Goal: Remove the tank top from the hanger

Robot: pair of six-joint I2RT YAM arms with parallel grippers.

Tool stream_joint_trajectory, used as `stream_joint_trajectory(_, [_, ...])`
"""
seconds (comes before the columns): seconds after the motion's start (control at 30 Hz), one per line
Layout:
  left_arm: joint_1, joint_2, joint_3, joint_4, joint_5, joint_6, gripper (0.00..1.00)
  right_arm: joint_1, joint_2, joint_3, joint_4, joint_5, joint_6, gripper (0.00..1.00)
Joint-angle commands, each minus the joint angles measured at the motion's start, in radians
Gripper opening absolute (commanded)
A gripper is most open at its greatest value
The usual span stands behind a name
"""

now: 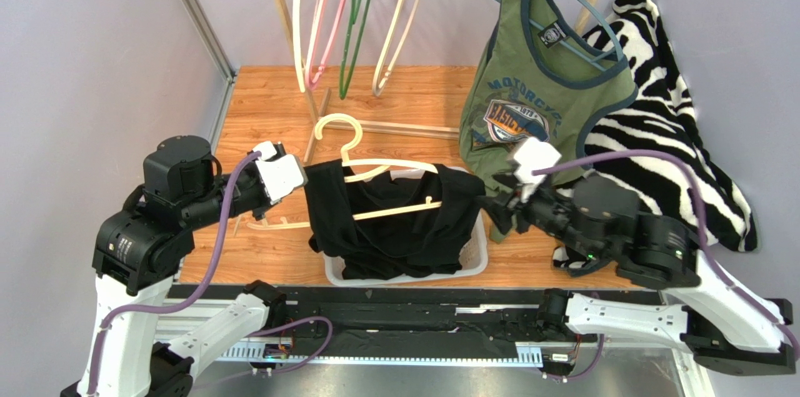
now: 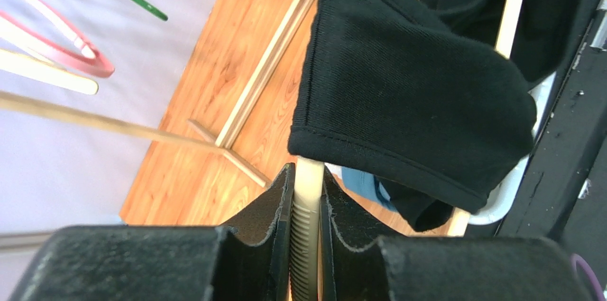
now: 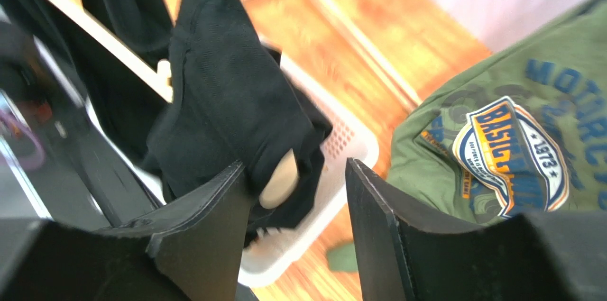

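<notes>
A black tank top [image 1: 399, 219] hangs on a cream hanger [image 1: 352, 148] held level above a white basket [image 1: 477, 261]. My left gripper [image 1: 296, 181] is shut on the hanger's left arm; in the left wrist view the ribbed cream bar [image 2: 308, 223] is pinched between the pads, with the black shoulder [image 2: 406, 95] just beyond. My right gripper [image 1: 495, 209] is open at the hanger's right end. In the right wrist view the cream hanger tip [image 3: 279, 180] pokes out of the black cloth [image 3: 228, 102] between my spread fingers [image 3: 214, 223].
A green printed tank top [image 1: 535, 87] hangs on a blue hanger [image 1: 563, 3] from the rack at back right, with a zebra-striped cloth [image 1: 676, 116] beside it. Several empty hangers [image 1: 329, 12] hang at back left. Pale grey walls close both sides.
</notes>
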Motion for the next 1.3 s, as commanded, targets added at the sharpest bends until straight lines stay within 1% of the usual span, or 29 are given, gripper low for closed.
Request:
stream_joint_trajectory(0.0, [0.008, -0.015, -0.008, 0.069, -0.033, -0.038, 0.00, -0.002, -0.058, -0.066, 0.150, 0.092, 0.121, 0.53])
stream_joint_trajectory(0.1, [0.009, -0.020, -0.011, 0.069, -0.043, -0.035, 0.00, -0.002, -0.061, -0.101, 0.167, 0.106, 0.186, 0.50])
stream_joint_trajectory(0.13, [0.009, -0.020, -0.011, 0.071, -0.045, -0.035, 0.00, -0.002, -0.064, -0.127, 0.175, 0.103, 0.237, 0.47])
stream_joint_trajectory(0.23, [0.012, -0.028, -0.011, 0.069, -0.049, -0.035, 0.00, -0.002, -0.070, -0.173, 0.193, 0.062, 0.322, 0.38])
stream_joint_trajectory(0.3, [0.014, -0.031, -0.011, 0.069, -0.046, -0.037, 0.00, -0.002, -0.081, -0.196, 0.204, 0.037, 0.351, 0.33])
stream_joint_trajectory(0.4, [0.022, -0.037, -0.014, 0.071, -0.042, -0.038, 0.00, -0.002, -0.100, -0.224, 0.213, 0.000, 0.379, 0.33])
stream_joint_trajectory(0.47, [0.026, -0.038, -0.018, 0.077, -0.042, -0.038, 0.00, 0.000, -0.113, -0.232, 0.221, -0.010, 0.368, 0.37])
stream_joint_trajectory(0.5, [0.026, -0.041, -0.018, 0.078, -0.042, -0.035, 0.00, -0.002, -0.124, -0.229, 0.226, -0.015, 0.358, 0.45])
stream_joint_trajectory(0.63, [0.028, -0.041, -0.010, 0.080, -0.022, -0.017, 0.00, 0.000, -0.149, -0.148, 0.247, -0.047, 0.260, 0.57])
stream_joint_trajectory(0.67, [0.028, -0.035, -0.007, 0.078, 0.006, -0.015, 0.00, -0.002, -0.149, -0.129, 0.258, -0.070, 0.240, 0.59])
stream_joint_trajectory(0.7, [0.026, -0.032, -0.002, 0.075, 0.029, 0.003, 0.00, -0.002, -0.138, -0.090, 0.279, -0.098, 0.200, 0.65])
stream_joint_trajectory(0.73, [0.026, -0.028, 0.005, 0.071, 0.053, 0.012, 0.00, -0.002, -0.127, -0.069, 0.284, -0.159, 0.180, 0.68])
stream_joint_trajectory(0.77, [0.025, -0.020, 0.012, 0.069, 0.105, 0.020, 0.00, -0.002, -0.110, -0.043, 0.287, -0.187, 0.160, 0.70])
stream_joint_trajectory(0.8, [0.022, -0.012, 0.018, 0.068, 0.125, 0.026, 0.00, -0.002, -0.091, 0.006, 0.279, -0.211, 0.128, 0.75])
stream_joint_trajectory(0.9, [0.005, 0.011, 0.045, 0.058, 0.184, 0.055, 0.00, -0.002, 0.005, 0.110, 0.234, -0.286, 0.086, 0.80])
stream_joint_trajectory(0.93, [0.000, 0.015, 0.058, 0.046, 0.193, 0.071, 0.00, -0.002, 0.053, 0.129, 0.223, -0.309, 0.086, 0.81])
stream_joint_trajectory(1.03, [-0.015, 0.019, 0.067, 0.028, 0.228, 0.129, 0.00, -0.003, 0.124, 0.179, 0.177, -0.348, 0.086, 0.84])
stream_joint_trajectory(1.1, [-0.023, 0.014, 0.070, 0.015, 0.233, 0.169, 0.00, -0.008, 0.150, 0.198, 0.148, -0.350, 0.086, 0.85])
stream_joint_trajectory(1.13, [-0.026, 0.014, 0.070, 0.017, 0.230, 0.175, 0.00, -0.011, 0.161, 0.211, 0.140, -0.394, 0.088, 0.86])
stream_joint_trajectory(1.27, [-0.034, 0.011, 0.084, 0.015, 0.208, 0.207, 0.00, -0.026, 0.190, 0.237, 0.098, -0.461, 0.120, 0.86])
